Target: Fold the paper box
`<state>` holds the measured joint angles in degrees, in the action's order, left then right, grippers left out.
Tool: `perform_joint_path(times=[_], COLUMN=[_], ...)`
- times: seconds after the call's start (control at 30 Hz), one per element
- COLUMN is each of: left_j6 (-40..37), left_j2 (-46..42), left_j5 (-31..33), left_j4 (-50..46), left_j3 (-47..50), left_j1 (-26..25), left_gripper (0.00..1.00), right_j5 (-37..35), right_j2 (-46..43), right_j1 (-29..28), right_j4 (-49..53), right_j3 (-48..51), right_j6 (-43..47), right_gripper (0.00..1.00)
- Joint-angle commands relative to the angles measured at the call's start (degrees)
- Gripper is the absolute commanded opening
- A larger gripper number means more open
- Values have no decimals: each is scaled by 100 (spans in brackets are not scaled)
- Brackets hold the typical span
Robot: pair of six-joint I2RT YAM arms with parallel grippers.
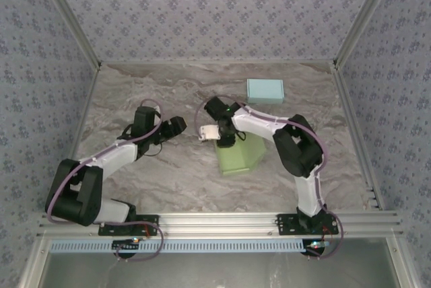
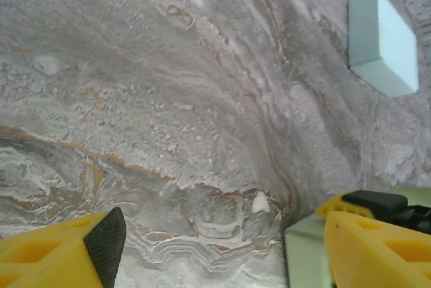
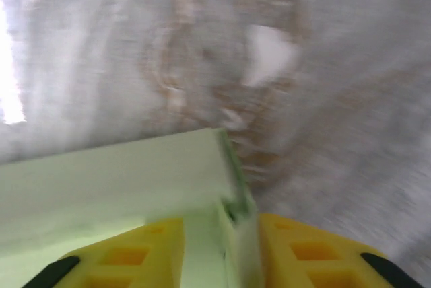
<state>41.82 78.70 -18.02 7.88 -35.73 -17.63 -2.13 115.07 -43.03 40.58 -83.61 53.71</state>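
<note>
On the grey marbled worktop (image 1: 168, 180) my right gripper (image 3: 229, 237) opens around a flap of the pale green paper box (image 3: 114, 173), which I should fold slowly along its crease.

Seeing paper box (image 1: 241, 155) lying centre of table (image 1: 168, 173), right gripper (image 3: 236, 247) opening around its left rear corner, left gripper (image 2: 222, 234) hanging just left, second box (image 1: 264, 91) sitting behind, rear right
</note>
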Motion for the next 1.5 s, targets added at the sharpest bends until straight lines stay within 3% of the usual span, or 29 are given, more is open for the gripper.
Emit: perform_joint_path(times=[0.0,0.07,0.2,0.3,0.4,0.47,0.53,0.63,0.77,0.93,1.03,1.17,1.33,1.47], left_j6=[-304,-415,-1330,-2015,-2699,-3334,-3835,-4443,-4758,-4604,-4710,-4642,-4016,-2765], left_j2=[45,16,118,312,449,540,624,964,1398,1485,1526,1556,1803,1832], left_j5=[-262,-428,-241,-185,-518,-975,-958,-1119,-1230,-1226,-1256,-1238,-1295,-1188], left_j4=[448,561,-131,-290,527,1451,1859,1300,1351,1898,1976,2450,3098,4133], left_j3=[87,37,-545,-811,-511,-143,-31,-518,-740,-523,-491,-274,-137,302], left_j1=[5,-83,-576,-999,-1297,-1521,-1713,-1823,-1852,-1860,-1894,-1899,-1923,-1761], left_gripper=[78,78,73,67,65,65,65,65,63,64,64,63,60,63], right_j5=[536,836,750,710,232,-198,122,391,848,919,570,716,740,618], right_j2=[-714,-1308,-2175,-3163,-4406,-5114,-5568,-5588,-4935,-4129,-3733,-3400,-3437,-3702], right_j1=[-45,-97,-132,-204,-192,-62,246,655,837,833,840,824,766,392], right_j4=[251,160,382,-179,-1616,-2061,-1622,-500,755,1217,1332,1444,1255,912], right_j3=[-17,100,149,719,1752,2273,2468,2383,1865,1351,1158,866,822,1065], right_j6=[310,204,-4,-461,-2034,-3834,-4948,-5637,-5702,-5931,-5877,-5536,-4038,-2096], right_gripper=[43,50,51,51,52,63,66,65,65,63,51,34,14,17])
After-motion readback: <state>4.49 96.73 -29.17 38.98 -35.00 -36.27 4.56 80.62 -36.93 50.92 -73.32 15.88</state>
